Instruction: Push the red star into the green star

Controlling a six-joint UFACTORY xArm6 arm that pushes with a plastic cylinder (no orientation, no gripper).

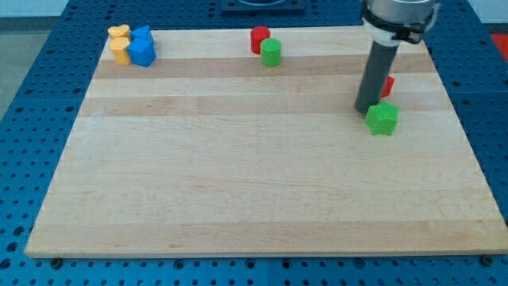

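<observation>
The green star (382,118) lies on the wooden board (238,175) at the view's right. The red star (388,85) sits just above it, mostly hidden behind my rod, with only its right edge showing. My tip (364,110) rests on the board just left of the green star's upper left corner and below-left of the red star. I cannot tell if the tip touches either star.
A red cylinder (259,38) and a green cylinder (271,52) touch each other at the view's top middle. Two yellow blocks (120,44) and two blue blocks (142,48) cluster at the top left corner.
</observation>
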